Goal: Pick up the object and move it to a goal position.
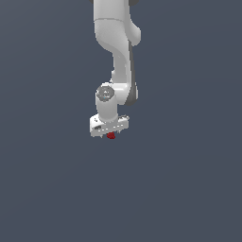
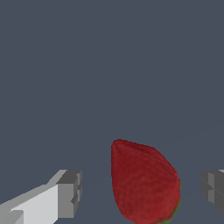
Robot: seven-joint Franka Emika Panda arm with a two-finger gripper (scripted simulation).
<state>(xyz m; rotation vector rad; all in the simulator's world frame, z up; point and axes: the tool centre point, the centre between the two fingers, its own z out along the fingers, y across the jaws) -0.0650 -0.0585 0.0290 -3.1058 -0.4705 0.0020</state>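
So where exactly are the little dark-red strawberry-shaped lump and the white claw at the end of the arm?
dark-red strawberry-shaped lump (image 2: 142, 183), wrist view, middle of its red body.
white gripper (image 1: 109, 131), exterior view, midway between the fingertips, just above the lump.
grey finger pad (image 2: 70, 194), wrist view, its inner face, apart from the lump.

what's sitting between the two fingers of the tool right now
The strawberry lies between the fingers, with bare grey gaps on both sides, so neither pad touches it. The wrist view shows this; in the exterior view only a red bit peeks below the tool.
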